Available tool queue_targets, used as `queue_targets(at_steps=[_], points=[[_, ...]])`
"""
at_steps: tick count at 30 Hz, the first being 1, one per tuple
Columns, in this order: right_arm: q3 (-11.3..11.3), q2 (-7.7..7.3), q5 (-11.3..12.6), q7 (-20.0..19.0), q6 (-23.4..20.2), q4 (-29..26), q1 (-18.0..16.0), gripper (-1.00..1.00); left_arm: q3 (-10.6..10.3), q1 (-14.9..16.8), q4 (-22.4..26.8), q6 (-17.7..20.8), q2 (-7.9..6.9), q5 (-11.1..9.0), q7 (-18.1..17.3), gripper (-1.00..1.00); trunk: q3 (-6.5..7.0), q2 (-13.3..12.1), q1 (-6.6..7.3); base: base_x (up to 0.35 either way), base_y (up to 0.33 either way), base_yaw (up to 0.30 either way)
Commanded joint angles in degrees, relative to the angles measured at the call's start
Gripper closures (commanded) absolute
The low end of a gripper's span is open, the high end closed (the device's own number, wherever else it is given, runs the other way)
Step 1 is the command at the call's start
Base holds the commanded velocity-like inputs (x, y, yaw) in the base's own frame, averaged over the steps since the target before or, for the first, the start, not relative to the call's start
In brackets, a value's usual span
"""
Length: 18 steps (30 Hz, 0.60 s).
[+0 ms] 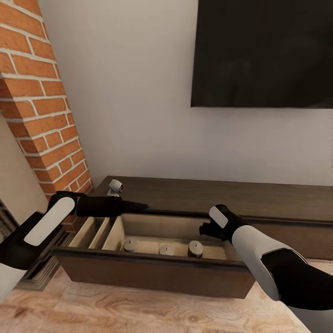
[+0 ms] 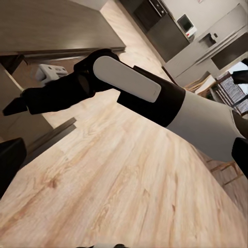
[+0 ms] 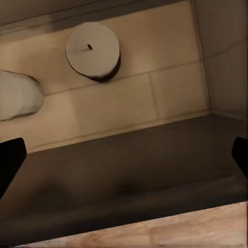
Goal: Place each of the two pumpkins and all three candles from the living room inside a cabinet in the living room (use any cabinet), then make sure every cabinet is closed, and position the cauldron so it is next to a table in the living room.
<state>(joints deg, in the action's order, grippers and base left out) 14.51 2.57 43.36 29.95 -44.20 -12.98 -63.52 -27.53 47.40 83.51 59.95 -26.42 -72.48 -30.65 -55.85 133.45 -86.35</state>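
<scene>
Three candles stand in a row on the pale floor of the open drawer, which sticks out from the low dark cabinet below the TV. The right gripper hangs over the drawer's right end, just above the rightmost candle; the right wrist view has its two fingertips at the picture's far edges, spread wide and empty, with the drawer's dark front wall between them and a candle beyond. The left gripper reaches across the drawer's back edge near the cabinet top; I cannot tell whether its jaws are open or closed. No pumpkins are in sight, so I judge the candle part done and the pumpkins yet to be fetched. The main risk is closing the drawer now: a push with the left arm lying across the opening could pinch it between drawer and cabinet, or jolt the upright candles over. Lowering the right gripper could also knock the candle beneath it. A small white gadget sits on the cabinet top beside the left arm and could be swept off. The brick column crowds the left side, leaving that arm little room to swing clear.
</scene>
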Motion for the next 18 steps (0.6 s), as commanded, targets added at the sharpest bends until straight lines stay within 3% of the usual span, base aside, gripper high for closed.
queue_targets(at_steps=[1, 18], points=[[0.4, -0.02, 0.6, 0.5, -0.1, -0.1, 0.0, -1.00, -0.1, 0.1, 0.0, 0.0, -0.04, 0.3, -0.4, -1.00, 0.13, -0.4, 0.25, -0.109, 0.000, 0.000], [0.5, 0.06, 0.3, 0.5, 0.0, -0.8, 0.1, -1.00, -0.1, 0.1, 0.0, 0.0, -0.04, 0.2, -0.3, -1.00, 3.18, -7.2, 3.98, -0.021, 0.000, 0.000]])
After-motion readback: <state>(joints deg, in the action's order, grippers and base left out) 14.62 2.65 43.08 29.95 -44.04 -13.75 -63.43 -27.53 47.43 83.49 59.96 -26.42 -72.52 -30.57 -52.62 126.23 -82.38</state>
